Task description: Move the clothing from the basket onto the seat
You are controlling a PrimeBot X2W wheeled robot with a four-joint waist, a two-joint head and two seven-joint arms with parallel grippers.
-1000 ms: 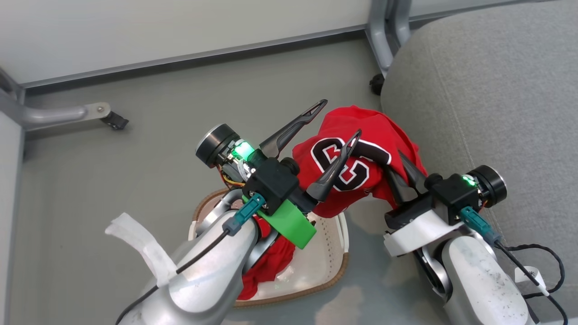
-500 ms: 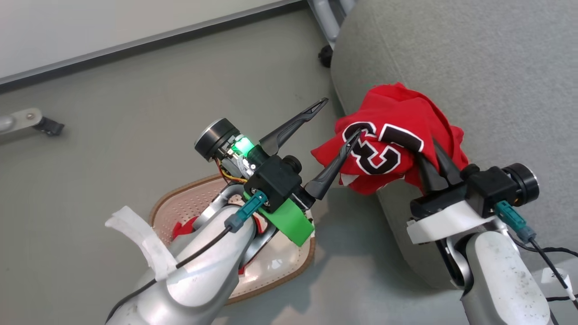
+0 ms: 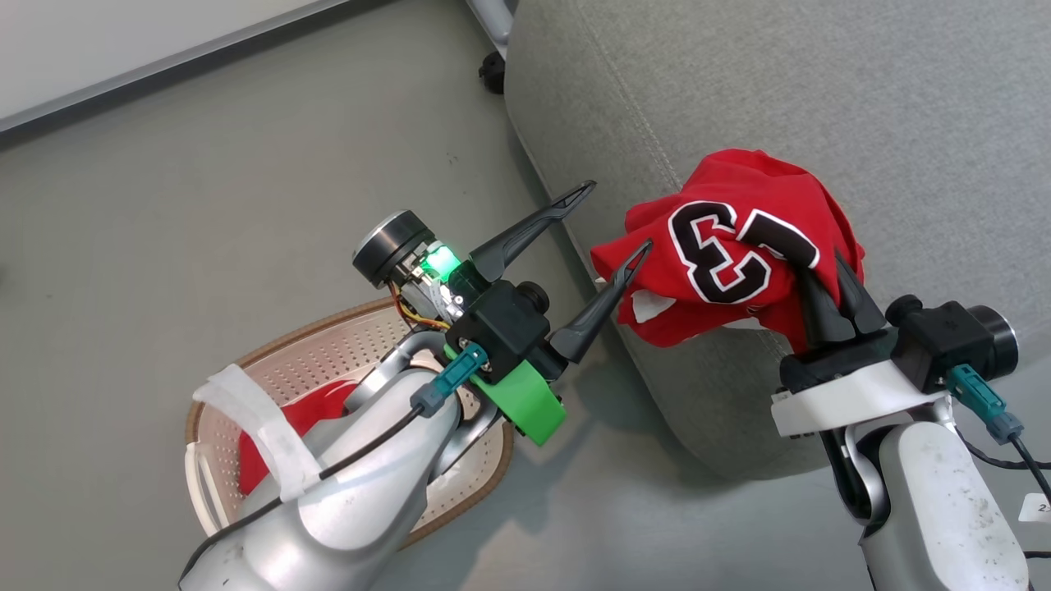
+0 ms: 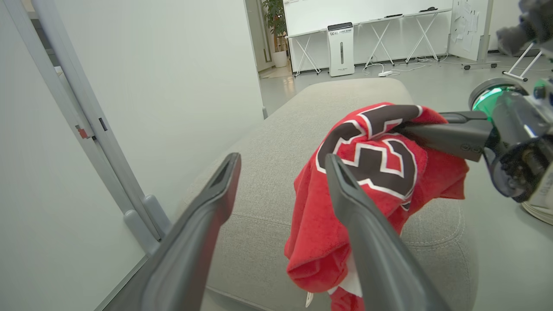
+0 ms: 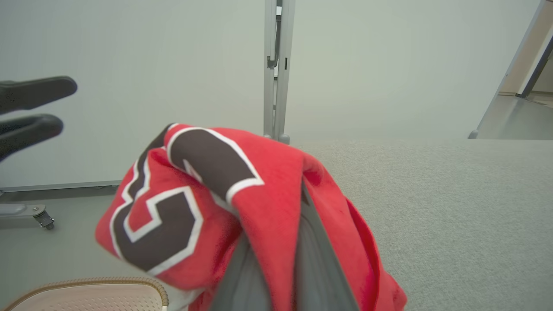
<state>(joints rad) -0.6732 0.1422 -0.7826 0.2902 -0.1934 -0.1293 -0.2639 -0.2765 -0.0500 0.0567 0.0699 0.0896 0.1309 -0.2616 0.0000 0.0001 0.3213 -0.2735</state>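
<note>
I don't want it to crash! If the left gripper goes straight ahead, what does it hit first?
Likely the seat, straight before the left gripper; one finger may brush the jersey first. Depth is unclear.

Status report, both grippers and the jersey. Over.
Right gripper shut on the jersey, held over the seat edge. Left gripper open, empty. More red clothing in the basket. Nothing in the way.

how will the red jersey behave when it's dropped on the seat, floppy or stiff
Probably floppy: the jersey droops in folds around the shut right gripper. Likely light, since a small pinch carries it. It should slump on the seat, not roll.
</note>
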